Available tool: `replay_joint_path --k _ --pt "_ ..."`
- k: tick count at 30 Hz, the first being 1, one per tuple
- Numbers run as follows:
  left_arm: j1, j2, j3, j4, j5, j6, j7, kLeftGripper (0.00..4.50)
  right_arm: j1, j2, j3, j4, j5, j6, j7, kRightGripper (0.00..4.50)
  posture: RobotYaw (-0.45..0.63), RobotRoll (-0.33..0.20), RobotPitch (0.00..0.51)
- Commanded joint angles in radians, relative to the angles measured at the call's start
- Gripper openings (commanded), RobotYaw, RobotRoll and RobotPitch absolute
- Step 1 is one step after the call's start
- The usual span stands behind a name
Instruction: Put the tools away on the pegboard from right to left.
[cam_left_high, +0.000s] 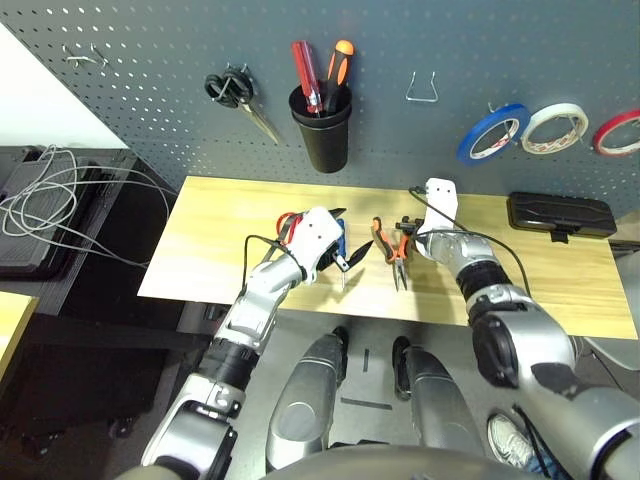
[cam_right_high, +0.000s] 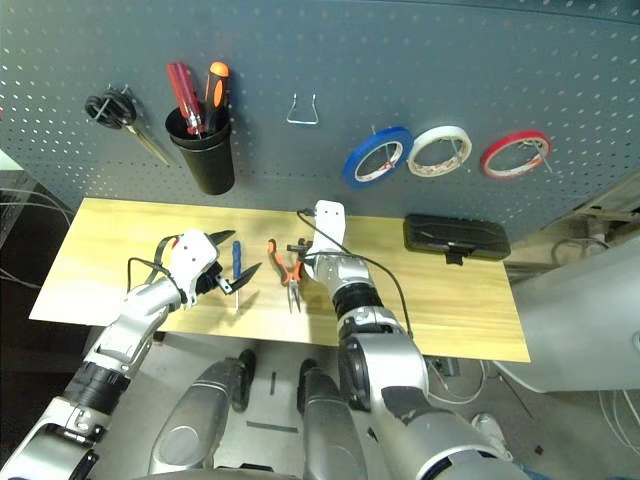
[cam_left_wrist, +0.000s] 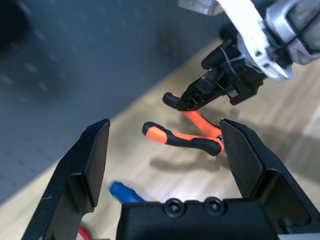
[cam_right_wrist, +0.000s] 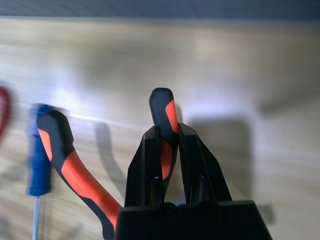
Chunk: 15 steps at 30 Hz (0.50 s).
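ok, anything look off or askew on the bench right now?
One thing: the right gripper is shut on just one handle of the pliers, so the other handle splays wide. The screwdriver and red-handled scissors lie flat on the table. Nothing looks spilled or damaged.

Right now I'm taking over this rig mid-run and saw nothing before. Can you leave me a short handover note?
Right gripper: shut on one handle of the orange-and-black pliers, which lie on the wooden table just ahead of it.
Left gripper: open, holding nothing, beside the blue-handled screwdriver.
Red-handled scissors: on the table, partly hidden behind the left gripper.
Done: blue tape roll hangs on the pegboard.
Left: hang the pliers, perhaps on the bare wire hook, then put away the screwdriver, then the scissors.
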Motion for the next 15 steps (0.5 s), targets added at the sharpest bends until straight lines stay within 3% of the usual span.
replay_joint_path --k 1,8,15 --pt "0.033 -0.007 0.021 -0.046 -0.023 -0.061 0.012 4.5 0.078 -0.033 0.05 -0.213 -0.011 0.039 0.052 0.27 0.16 0.0 0.231" --pt "0.042 -0.007 0.038 -0.109 -0.033 -0.143 0.024 4.5 0.165 -0.116 0.062 -0.482 0.011 0.043 0.13 0.27 0.14 0.0 0.227" --pt "0.025 -0.005 0.053 -0.153 -0.041 -0.157 0.039 4.5 0.168 -0.165 0.05 -0.631 0.02 -0.004 0.18 0.27 0.12 0.0 0.224"
